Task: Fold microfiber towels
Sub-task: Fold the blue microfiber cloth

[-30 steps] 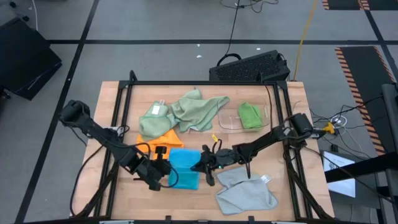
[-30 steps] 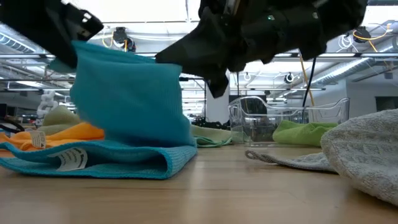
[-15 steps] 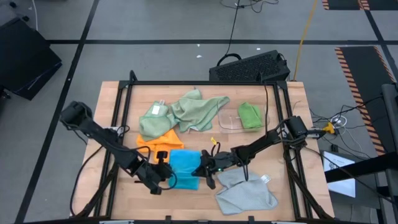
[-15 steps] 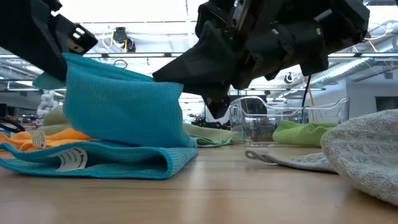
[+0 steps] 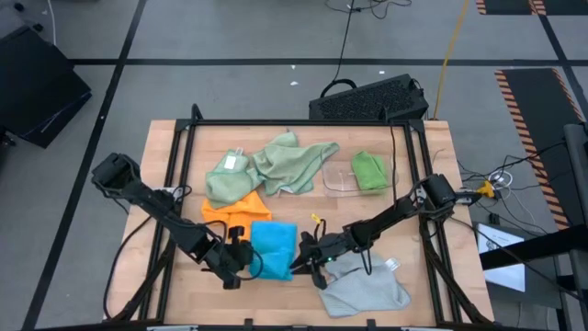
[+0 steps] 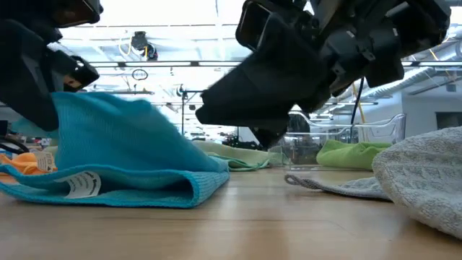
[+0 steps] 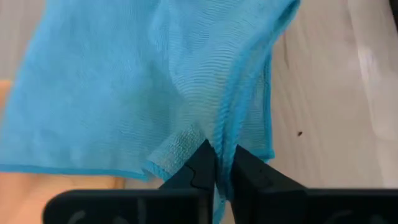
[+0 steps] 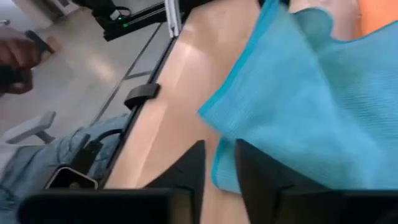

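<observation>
Compared with a second ago, the raised fold of the bright blue microfiber towel (image 5: 273,249) has dropped from a tall upright sheet to a low slope in the low view, and both grippers have moved toward the front edge of the wooden table (image 5: 432,184). The left gripper (image 5: 246,261) reaches in low from the left, its long dark arm angled across the table; its two fingers (image 7: 205,163) are pinched nearly closed on a bunched edge of the blue towel, whose fine ribbed weave shows clearly in the left wrist view. The right gripper (image 5: 303,260) comes in low from the right and sits at the towel's other side, its fingers (image 8: 193,163) slightly parted with a blue corner just past their tips; whether they hold the cloth cannot be told. The blue towel lies near the front centre, folded over itself, with a white care label (image 6: 81,185) showing. Just beside the right gripper lies a light grey towel (image 5: 366,284), thick and nubbly. Behind the blue one an orange towel (image 5: 234,208) is partly tucked beneath it. Farther back sit two crumpled pale sage green towels (image 5: 276,166), and a bright green towel (image 5: 369,170) rests in a clear shallow plastic tray (image 5: 336,182).
</observation>
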`<state>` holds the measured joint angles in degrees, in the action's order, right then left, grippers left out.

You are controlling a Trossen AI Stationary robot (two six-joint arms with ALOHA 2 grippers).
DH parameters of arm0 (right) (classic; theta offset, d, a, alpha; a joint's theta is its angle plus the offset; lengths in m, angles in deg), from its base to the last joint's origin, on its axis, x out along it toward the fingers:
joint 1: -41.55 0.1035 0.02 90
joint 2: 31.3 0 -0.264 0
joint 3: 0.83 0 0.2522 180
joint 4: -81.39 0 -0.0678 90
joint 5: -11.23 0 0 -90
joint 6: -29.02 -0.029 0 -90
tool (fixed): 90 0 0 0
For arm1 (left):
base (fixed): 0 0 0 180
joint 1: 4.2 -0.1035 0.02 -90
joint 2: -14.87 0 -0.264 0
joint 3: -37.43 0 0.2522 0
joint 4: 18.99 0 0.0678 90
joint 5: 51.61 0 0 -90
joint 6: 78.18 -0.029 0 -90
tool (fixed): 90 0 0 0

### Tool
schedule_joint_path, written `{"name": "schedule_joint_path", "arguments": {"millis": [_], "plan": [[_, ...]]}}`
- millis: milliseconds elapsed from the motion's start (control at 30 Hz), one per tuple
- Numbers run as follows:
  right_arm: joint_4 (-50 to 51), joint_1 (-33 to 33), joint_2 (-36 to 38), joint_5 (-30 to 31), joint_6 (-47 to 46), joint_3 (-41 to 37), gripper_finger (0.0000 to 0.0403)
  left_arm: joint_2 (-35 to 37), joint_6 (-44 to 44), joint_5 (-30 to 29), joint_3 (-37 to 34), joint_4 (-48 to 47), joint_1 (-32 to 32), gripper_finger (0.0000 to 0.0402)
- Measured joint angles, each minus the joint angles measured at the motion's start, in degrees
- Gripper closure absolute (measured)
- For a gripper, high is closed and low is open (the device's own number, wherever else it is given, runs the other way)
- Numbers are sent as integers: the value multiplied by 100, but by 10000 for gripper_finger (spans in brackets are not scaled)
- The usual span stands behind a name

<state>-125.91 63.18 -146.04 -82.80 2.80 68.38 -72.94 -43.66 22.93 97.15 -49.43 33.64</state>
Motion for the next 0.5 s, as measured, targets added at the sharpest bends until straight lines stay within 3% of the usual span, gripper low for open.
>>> {"name": "schedule_joint_path", "arguments": {"millis": [233, 400, 500], "plan": [[28, -33, -4, 24, 95, 6, 247, 0, 462, 84, 0, 409, 33, 254], [273, -113, 75, 111, -96, 8, 242, 226, -96, 543, 60, 733, 60, 185], [764, -136, 326, 493, -315, 10, 243, 502, -509, 312, 203, 764, 55, 161]]}}
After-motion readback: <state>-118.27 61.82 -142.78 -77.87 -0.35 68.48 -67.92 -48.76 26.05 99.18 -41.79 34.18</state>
